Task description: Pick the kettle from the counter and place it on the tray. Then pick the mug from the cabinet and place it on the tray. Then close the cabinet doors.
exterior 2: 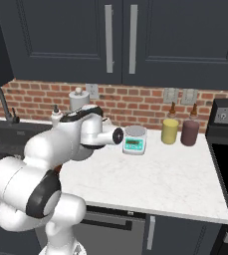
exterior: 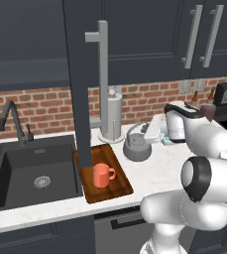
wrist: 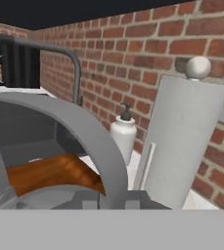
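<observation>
Now | end effector clamped on kettle (exterior: pixel 137 145) handle; open cabinet door (exterior: pixel 81 79) overhangs tray (exterior: pixel 116 190); mug (exterior: pixel 102 175) on tray; paper-towel roll (exterior: pixel 111 115) behind

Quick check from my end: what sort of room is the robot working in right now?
A rendered home kitchen, it seems: a black double sink set in a white marbled stone counter, dark charcoal-blue wall cabinets and a red brick backsplash.

The open cabinet door (exterior: pixel 83 84) overhangs the tray (exterior: pixel 116 191), where the mug (exterior: pixel 102 175) leaves its back half free.
</observation>
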Tool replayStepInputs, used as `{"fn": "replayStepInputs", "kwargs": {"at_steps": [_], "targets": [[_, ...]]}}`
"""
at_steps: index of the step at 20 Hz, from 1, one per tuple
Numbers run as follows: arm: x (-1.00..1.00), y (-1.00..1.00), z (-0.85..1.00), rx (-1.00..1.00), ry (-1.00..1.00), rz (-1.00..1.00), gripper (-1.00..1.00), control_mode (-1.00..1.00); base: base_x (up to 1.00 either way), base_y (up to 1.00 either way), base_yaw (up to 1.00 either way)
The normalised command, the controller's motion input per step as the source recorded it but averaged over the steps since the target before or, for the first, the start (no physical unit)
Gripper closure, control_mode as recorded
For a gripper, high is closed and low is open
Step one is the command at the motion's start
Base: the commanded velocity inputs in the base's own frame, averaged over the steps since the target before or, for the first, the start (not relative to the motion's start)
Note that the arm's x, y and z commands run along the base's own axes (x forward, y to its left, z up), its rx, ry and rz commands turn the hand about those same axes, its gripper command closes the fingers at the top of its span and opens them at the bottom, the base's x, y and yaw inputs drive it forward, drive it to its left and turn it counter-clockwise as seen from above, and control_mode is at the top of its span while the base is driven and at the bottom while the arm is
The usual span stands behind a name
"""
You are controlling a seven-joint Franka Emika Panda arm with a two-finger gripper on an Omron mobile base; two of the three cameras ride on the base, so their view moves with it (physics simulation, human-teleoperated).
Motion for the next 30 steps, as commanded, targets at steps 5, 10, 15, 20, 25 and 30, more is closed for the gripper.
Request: {"fn": "replayStepInputs", "kwargs": {"at_steps": [5, 10, 15, 20, 25, 30], "targets": [[-0.03, 0.51, 0.02, 0.0, 0.07, -0.19, 1.0, -1.0, 0.0, 0.0, 0.0], [-0.02, 0.43, 0.01, 0.0, 0.09, -0.17, 1.0, -1.0, 0.0, 0.0, 0.0], [0.0, 0.33, 0.01, 0.0, 0.09, -0.11, 1.0, -1.0, 0.0, 0.0, 0.0], [0.0, 0.15, 0.0, 0.02, 0.04, -0.02, 1.0, -1.0, 0.0, 0.0, 0.0], [0.01, 0.01, 0.0, 0.03, 0.0, 0.0, 1.0, -1.0, 0.0, 0.0, 0.0], [0.01, 0.0, 0.0, 0.03, 0.0, 0.0, 1.0, -1.0, 0.0, 0.0, 0.0]]}}
